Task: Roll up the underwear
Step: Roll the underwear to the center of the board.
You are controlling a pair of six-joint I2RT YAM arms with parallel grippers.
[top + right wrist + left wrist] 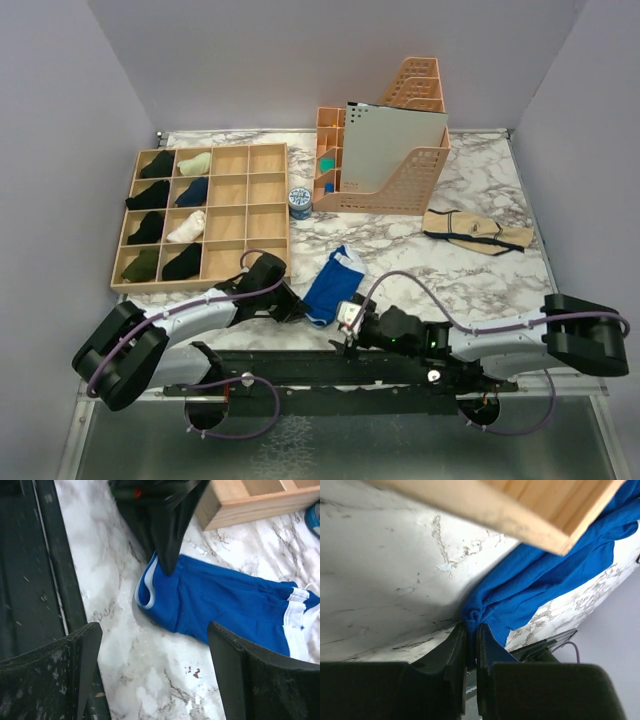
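Blue underwear [334, 285] with a white waistband lies flat on the marble table near the front middle. It also shows in the left wrist view [545, 575] and the right wrist view [230, 605]. My left gripper [296, 310] is shut on the underwear's near left corner, pinching a bunch of blue fabric between its fingers [471, 630]. My right gripper [347, 322] is open and empty, just right of that corner and low over the table [155, 650]. The left fingers [167, 540] show at the top of the right wrist view, on the fabric's edge.
A wooden compartment tray [205, 215] with rolled socks stands at the left; its corner [560, 535] is just behind the left gripper. A peach file organiser [385, 150], a small blue tin [299, 203] and a beige garment [478, 232] lie further back.
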